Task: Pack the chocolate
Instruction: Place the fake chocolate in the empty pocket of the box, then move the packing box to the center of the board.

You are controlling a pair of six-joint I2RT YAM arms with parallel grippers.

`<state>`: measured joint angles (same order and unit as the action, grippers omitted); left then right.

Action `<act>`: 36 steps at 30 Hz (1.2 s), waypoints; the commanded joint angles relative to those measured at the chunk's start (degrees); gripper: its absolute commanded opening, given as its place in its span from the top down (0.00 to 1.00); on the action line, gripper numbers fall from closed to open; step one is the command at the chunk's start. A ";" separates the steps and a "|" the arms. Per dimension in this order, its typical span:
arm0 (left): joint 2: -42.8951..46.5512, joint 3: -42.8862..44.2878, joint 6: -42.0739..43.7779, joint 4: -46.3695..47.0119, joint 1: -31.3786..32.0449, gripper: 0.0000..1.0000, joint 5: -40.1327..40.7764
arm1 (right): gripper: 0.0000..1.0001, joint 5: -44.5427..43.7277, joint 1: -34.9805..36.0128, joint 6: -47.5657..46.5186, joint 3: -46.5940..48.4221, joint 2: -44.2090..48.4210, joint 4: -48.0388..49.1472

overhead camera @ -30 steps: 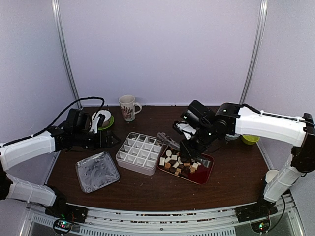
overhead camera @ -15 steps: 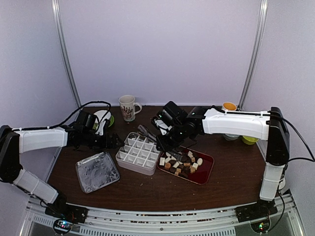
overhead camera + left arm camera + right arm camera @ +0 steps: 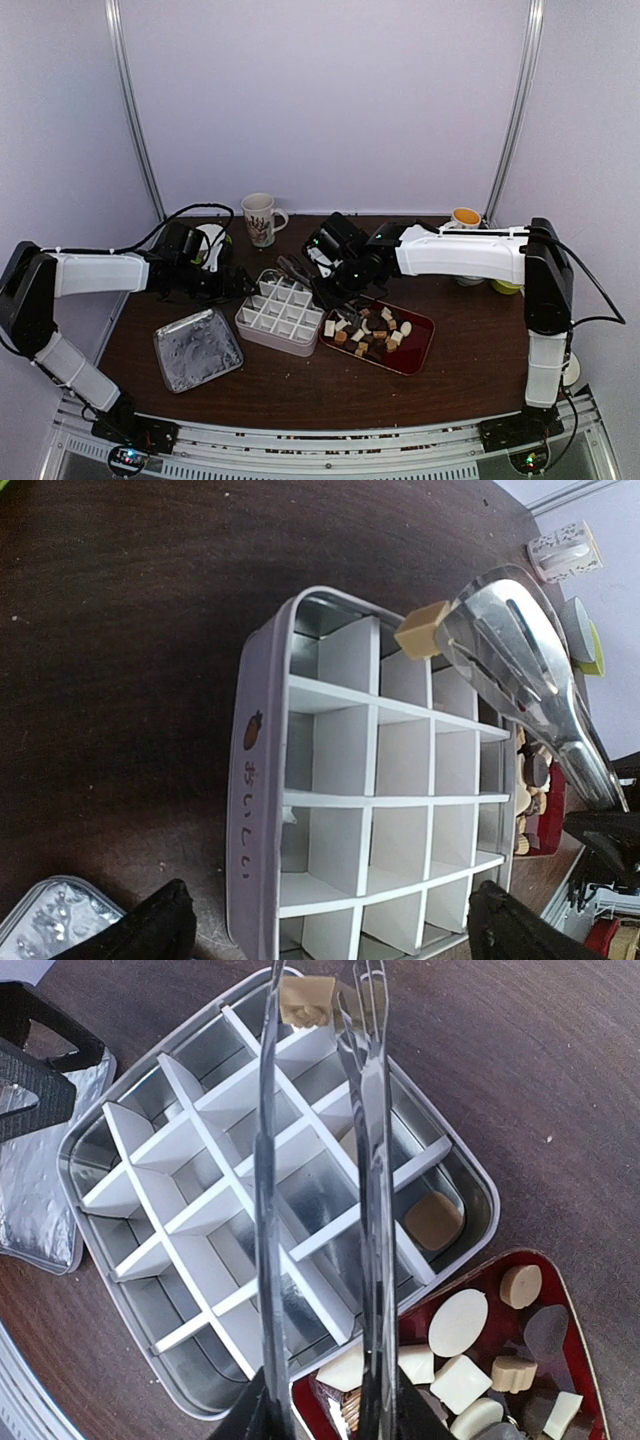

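Note:
Long metal tongs (image 3: 365, 1160) are held by my right gripper (image 3: 325, 1410), which is shut on their handles. Their tips pinch a tan cube of chocolate (image 3: 307, 1000) over the far corner of the white compartment tin (image 3: 283, 310). In the left wrist view that cube (image 3: 421, 630) hangs just above the tin's rim (image 3: 262, 770). One tan piece (image 3: 433, 1220) lies in a corner compartment. The rest of the chocolate (image 3: 365, 328) sits in the red tray (image 3: 415, 345). My left gripper (image 3: 330, 930) stands open beside one end of the tin.
The tin's lid (image 3: 197, 348) lies front left. A mug (image 3: 260, 218) stands at the back, and a green plate with a white cup (image 3: 212, 240) sits behind the left arm. An orange-filled cup (image 3: 465, 216) and a green bowl (image 3: 508, 287) are at the right.
The right arm has carried the tongs with the tan cube from the red tray leftward to over the tin's far corner. The left gripper has moved closer to the tin.

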<state>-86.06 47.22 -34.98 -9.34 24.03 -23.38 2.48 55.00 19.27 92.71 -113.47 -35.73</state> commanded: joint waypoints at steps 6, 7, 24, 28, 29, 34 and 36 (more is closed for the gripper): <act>-2.80 2.76 0.59 2.93 -0.32 0.02 -1.42 | 0.65 -2.14 0.37 -1.07 1.02 0.44 0.14; -2.93 2.86 0.58 2.93 -0.30 0.02 -1.34 | 0.65 -2.17 0.37 -1.03 0.87 0.71 0.23; -11.21 6.16 2.88 3.75 -0.28 0.13 -5.21 | 0.64 -3.27 0.37 -0.10 -12.80 17.50 -1.37; -12.13 5.73 2.97 4.99 0.15 0.15 -6.88 | 0.65 -3.53 0.37 0.86 -19.06 22.52 -2.79; -12.19 5.55 2.94 5.21 0.37 0.15 -7.03 | 0.65 -3.57 0.37 1.21 -20.64 23.80 -2.93; -12.44 5.16 2.75 5.73 2.15 0.16 -7.83 | 0.65 -3.56 0.21 2.80 -28.49 30.05 -4.31; -12.31 5.08 2.53 5.73 3.17 0.16 -7.83 | 0.65 -3.59 0.15 3.30 -30.76 32.17 -5.15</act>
<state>-98.26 51.86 -33.08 -6.24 25.32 -29.39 0.01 55.00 20.78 65.17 -85.71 -39.07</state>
